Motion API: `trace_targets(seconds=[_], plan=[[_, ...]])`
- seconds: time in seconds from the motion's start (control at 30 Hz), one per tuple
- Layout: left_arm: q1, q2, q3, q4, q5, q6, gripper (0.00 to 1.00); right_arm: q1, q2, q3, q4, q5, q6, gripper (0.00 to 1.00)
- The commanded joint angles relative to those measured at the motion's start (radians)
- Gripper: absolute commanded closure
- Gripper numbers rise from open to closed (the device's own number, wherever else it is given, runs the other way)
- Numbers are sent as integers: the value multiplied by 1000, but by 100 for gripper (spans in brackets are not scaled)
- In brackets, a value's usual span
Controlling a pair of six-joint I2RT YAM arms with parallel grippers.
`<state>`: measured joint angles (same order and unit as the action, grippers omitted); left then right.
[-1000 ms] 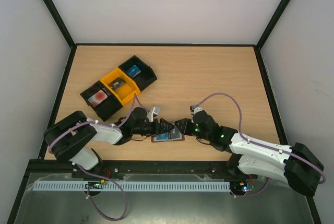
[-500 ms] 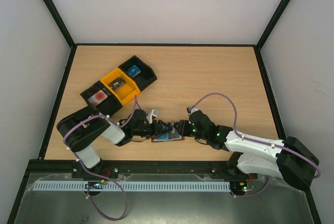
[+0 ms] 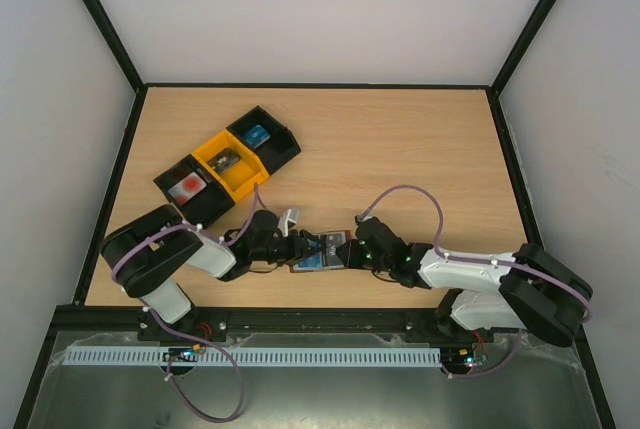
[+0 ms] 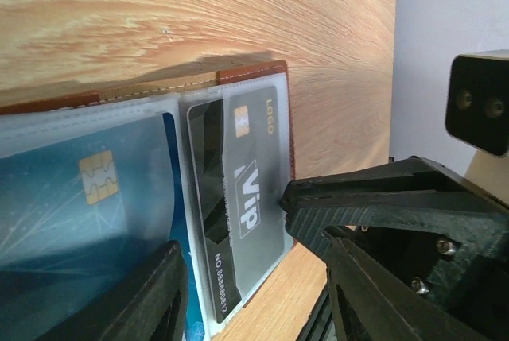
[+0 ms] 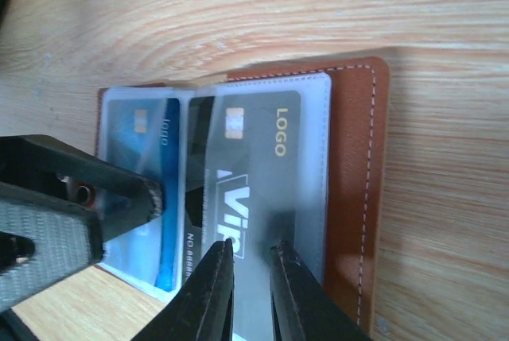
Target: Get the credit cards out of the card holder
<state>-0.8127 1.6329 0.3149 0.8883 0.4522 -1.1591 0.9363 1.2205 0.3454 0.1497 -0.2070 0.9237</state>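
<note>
Near the worktop's point(image 3: 400, 149) front edge, the open brown card holder point(image 5: 354, 166) lies flat, with a blue card point(image 4: 87, 198) and a grey VIP card point(image 5: 254, 174) in its clear pockets. The left gripper point(image 4: 253, 261) stands spread over it. The right gripper point(image 5: 250, 253), its fingers almost together, sits at the grey card's edge; whether it pinches the card cannot be told. The trays point(image 3: 245, 181) back-left hold a red-blotched card point(image 3: 187, 185) and two items too small to make out.

The grey card point(image 5: 254, 174) carries "LOGO" in gold letters beside its chip, and further along a large white "ViP" mark. Along one long edge runs a line of small white print that starts "NO." and goes on with a row of digits, mostly eights; the last digits are too small to be sure of. The blue card point(image 5: 141, 158) also bears "LOGO", in pale letters next to its chip.
</note>
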Motion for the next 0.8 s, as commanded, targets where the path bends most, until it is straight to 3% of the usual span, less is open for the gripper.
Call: trace_targets(seconds=[0.0,0.77], plan=[[6,-15,-7,-93,-53,48,50,4,36,-36,35,15,15,86],[-42,54,67,-103,-121,70,70,5,57,-123,112,7,62,91]])
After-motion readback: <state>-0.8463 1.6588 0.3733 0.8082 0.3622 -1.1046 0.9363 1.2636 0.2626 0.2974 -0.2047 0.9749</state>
